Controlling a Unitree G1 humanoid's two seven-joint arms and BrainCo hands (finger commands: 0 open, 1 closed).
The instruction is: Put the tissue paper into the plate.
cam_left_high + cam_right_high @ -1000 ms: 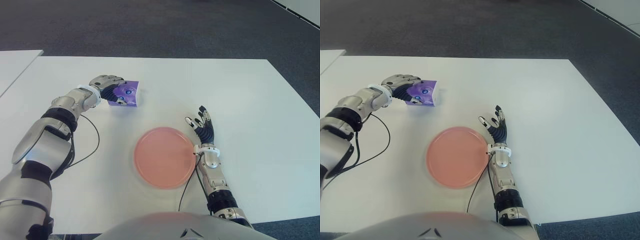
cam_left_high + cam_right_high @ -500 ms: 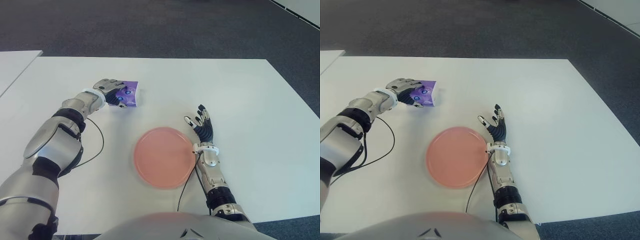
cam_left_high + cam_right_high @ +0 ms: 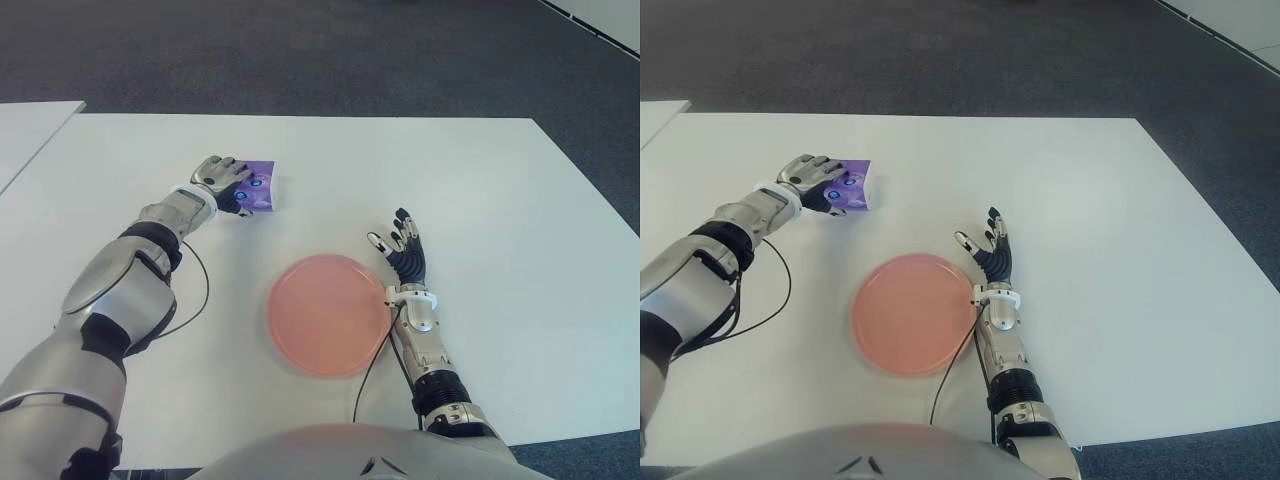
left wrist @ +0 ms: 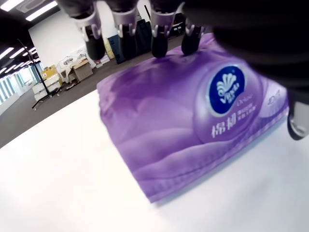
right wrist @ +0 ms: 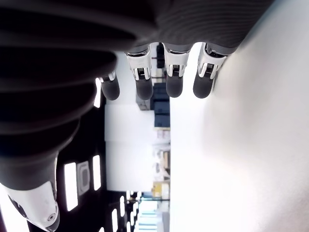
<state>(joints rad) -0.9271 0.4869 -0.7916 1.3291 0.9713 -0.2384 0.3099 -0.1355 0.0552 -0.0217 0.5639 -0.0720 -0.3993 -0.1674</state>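
The white table [image 3: 480, 180] spreads under both my arms, and the pink plate [image 3: 328, 314] lies well to the right of my left hand, nearer my body. My right hand [image 3: 401, 252] shows just beside the plate's right rim, fingers spread and holding nothing. My left hand [image 3: 222, 178] is over the purple tissue paper pack [image 4: 193, 130], which lies flat on the table beneath my palm. My fingertips [image 4: 159, 46] reach its far edge and my thumb sits at the near side, but I judge the grip not yet closed. To do this well, I should curl around both long edges, squeeze gently since the soft pack will buckle, and lift straight up before swinging toward the plate.
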